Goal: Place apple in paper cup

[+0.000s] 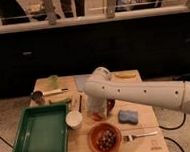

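Observation:
The white paper cup (pixel 74 119) stands on the wooden table, just right of the green tray. My gripper (pixel 95 112) hangs from the white arm (pixel 140 92), which reaches in from the right. It sits low over the table, a little to the right of the cup. A small red-orange patch (pixel 98 117) at the gripper's lower end looks like the apple, mostly hidden by the gripper. A dark maroon bowl (pixel 110 105) shows just behind the gripper.
An orange-brown bowl (pixel 104 138) with dark speckled contents sits in front, with a fork (pixel 140 135) to its right. A blue sponge (pixel 128 116) lies right of the gripper. The green tray (pixel 39 136) fills the left. A metal cup (pixel 37 97) and a green cup (pixel 53 81) stand at the back left.

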`<state>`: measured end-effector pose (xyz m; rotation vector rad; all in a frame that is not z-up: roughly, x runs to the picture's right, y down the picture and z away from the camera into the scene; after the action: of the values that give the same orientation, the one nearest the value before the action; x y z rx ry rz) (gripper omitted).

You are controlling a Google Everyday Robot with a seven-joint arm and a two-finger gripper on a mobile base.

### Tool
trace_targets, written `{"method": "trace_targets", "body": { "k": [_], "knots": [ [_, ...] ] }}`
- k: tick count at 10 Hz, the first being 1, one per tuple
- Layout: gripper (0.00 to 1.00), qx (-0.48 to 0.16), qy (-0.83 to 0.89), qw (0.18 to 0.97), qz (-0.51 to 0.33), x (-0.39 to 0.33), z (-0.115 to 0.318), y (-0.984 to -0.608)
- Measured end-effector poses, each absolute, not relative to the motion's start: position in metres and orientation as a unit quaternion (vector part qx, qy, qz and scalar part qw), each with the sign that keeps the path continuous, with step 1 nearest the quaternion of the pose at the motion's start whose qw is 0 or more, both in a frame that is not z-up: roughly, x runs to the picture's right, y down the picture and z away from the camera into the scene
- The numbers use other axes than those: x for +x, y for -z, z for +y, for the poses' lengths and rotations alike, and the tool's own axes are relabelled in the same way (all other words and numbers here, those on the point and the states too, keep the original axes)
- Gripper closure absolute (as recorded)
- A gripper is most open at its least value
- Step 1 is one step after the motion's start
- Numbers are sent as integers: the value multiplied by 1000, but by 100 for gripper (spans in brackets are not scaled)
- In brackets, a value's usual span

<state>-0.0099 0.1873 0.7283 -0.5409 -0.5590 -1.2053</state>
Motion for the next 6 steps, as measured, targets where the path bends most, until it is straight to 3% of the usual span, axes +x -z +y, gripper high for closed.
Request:
{"method": "trace_targets", "body": {
  "k": [6],
  "knots": [
    [99, -238, 570, 743, -258, -17, 184, -728]
  ]
}}
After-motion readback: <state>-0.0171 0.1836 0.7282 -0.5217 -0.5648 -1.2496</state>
